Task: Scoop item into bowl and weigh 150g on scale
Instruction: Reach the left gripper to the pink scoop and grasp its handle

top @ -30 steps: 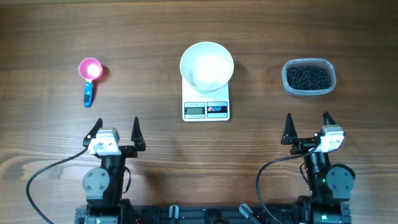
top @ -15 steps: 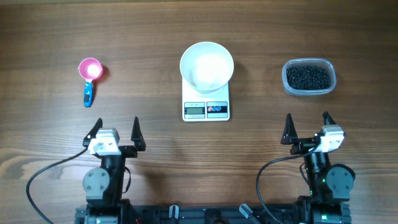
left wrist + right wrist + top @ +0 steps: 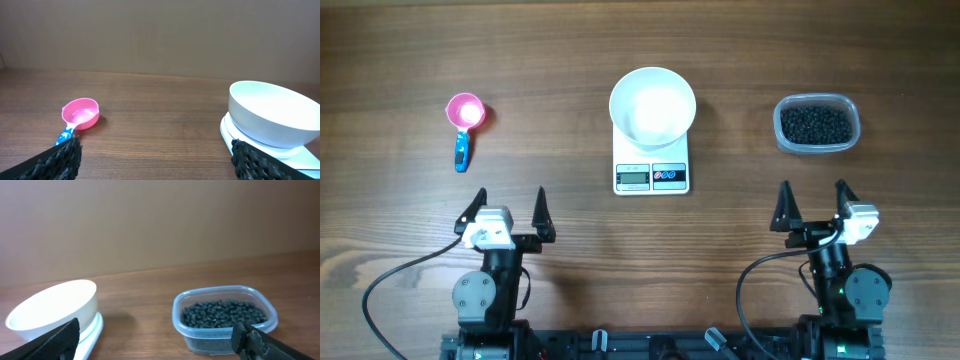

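The white bowl [image 3: 653, 106] [image 3: 272, 116] [image 3: 52, 311] sits empty on the white scale [image 3: 652, 175] at the table's middle. Small black pieces, the item [image 3: 815, 124] [image 3: 222, 314], fill a clear plastic tub [image 3: 817, 124] [image 3: 225, 321] at the right. A pink scoop with a blue handle [image 3: 464, 120] [image 3: 79, 116] lies at the left. My left gripper [image 3: 507, 212] [image 3: 155, 162] stands open near the front edge, below the scoop, holding nothing. My right gripper [image 3: 813, 205] [image 3: 157, 340] is open too, near the front edge below the tub, empty.
Black cables [image 3: 390, 285] curl from both wrists toward the table's front edge. The scale's display and buttons [image 3: 651, 177] face the front.
The right wrist has turned slightly, shifting its white camera block to the right. Everything else stays as it was.
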You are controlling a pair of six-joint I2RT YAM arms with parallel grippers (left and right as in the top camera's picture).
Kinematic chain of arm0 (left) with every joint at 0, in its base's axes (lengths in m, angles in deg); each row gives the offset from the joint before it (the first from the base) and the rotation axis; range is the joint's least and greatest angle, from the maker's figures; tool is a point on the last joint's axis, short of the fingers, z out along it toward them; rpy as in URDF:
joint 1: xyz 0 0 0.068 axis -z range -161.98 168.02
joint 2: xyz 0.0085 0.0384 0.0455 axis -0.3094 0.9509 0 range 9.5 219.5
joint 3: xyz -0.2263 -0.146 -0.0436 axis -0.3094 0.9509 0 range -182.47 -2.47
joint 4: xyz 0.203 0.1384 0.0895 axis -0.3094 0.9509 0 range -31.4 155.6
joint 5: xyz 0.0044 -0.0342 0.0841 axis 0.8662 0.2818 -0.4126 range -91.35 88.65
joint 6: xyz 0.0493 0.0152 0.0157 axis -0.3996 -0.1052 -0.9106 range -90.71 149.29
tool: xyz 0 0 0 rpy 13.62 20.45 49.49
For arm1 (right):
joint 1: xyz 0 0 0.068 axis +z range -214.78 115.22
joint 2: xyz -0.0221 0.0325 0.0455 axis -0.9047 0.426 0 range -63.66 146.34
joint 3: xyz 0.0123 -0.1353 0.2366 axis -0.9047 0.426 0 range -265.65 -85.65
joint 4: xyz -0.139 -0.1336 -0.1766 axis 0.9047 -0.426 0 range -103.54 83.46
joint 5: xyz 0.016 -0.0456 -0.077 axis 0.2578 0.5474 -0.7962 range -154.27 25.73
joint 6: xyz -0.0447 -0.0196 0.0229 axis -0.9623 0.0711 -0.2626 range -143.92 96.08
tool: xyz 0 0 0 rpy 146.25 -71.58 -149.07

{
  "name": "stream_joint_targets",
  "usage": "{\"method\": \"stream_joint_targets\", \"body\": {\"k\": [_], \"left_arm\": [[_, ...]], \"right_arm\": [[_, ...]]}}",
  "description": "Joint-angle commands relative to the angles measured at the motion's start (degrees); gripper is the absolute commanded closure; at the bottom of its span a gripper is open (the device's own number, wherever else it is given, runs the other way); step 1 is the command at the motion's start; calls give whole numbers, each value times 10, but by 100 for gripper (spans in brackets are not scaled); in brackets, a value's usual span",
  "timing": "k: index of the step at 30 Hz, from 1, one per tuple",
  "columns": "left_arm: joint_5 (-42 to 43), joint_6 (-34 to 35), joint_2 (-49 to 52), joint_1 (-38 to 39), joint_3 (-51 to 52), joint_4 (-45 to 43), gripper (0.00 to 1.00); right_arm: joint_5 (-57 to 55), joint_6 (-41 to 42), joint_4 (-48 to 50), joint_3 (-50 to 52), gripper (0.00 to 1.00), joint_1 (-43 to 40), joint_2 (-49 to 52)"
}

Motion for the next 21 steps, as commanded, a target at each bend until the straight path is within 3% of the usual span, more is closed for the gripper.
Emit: {"method": "stream_joint_targets", "body": {"k": [1,8,16,21], "left_arm": [[7,8,17,-5,-21,4,0],[31,8,126,-5,-95,7,0],[70,7,339,-5,-247,56,0],[93,5,491,-8,-387,116,0]], "right_arm": [[51,14,3,-8,0,2,6],[94,3,-7,-84,0,2,103],[144,-13,-44,-252,0,2,323],[173,-44,-121,-382,0,2,469]]}}
